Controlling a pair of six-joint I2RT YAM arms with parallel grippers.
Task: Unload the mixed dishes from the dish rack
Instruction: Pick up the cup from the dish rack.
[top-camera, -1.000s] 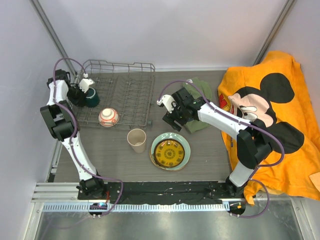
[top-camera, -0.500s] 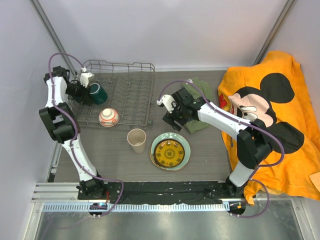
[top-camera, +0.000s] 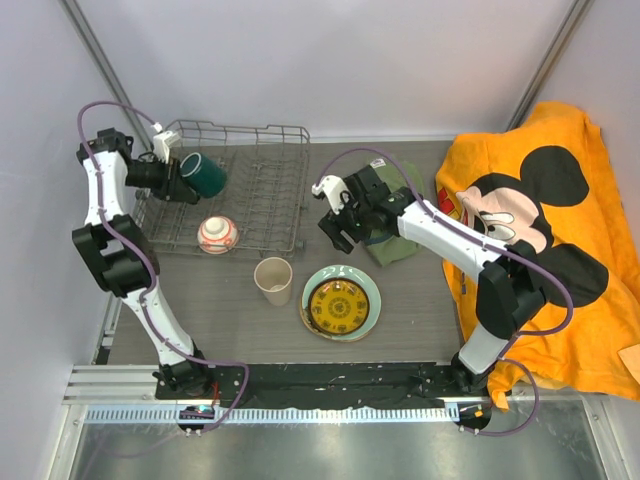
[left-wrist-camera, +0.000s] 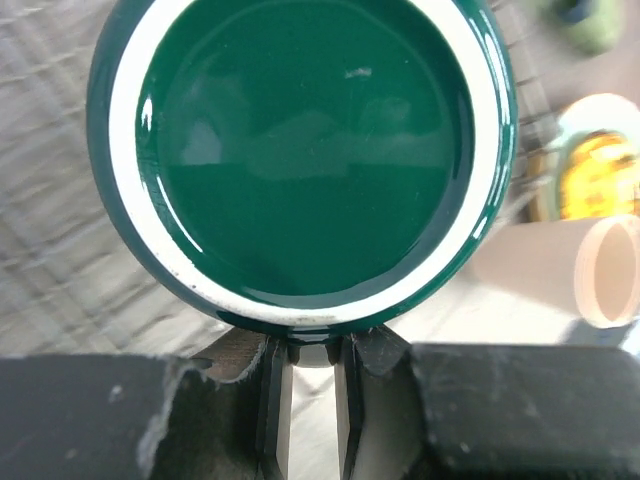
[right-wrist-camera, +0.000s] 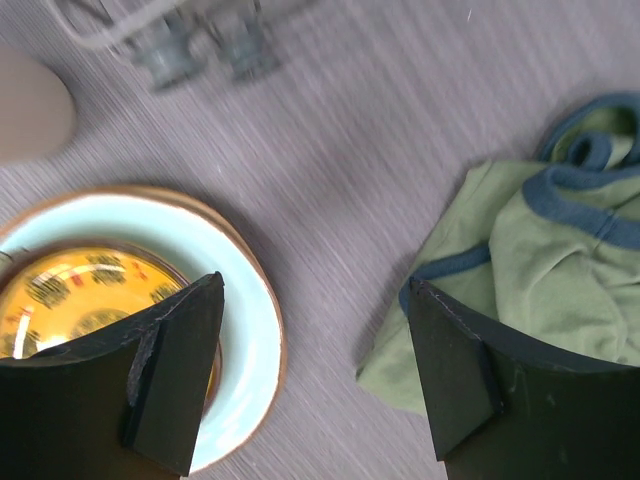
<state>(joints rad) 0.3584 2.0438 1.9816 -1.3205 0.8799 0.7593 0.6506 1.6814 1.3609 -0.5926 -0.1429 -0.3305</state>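
Hanging sideways above the dish rack (top-camera: 250, 135), the dark green mug (left-wrist-camera: 300, 150) is pinched only narrowly by the left gripper (left-wrist-camera: 310, 352) and may swivel loose onto the wires, while the right gripper (right-wrist-camera: 312, 335) hovers empty, fingers apart.

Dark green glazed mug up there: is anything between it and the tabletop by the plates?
Yes: the grey wire dish rack's near wall, the small red-and-white patterned bowl inside it, and the beige cup.

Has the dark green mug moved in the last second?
Yes. The left gripper has lifted the dark green mug off the dish rack floor, tipped it sideways, and carried it rightward from the rack's left wall.
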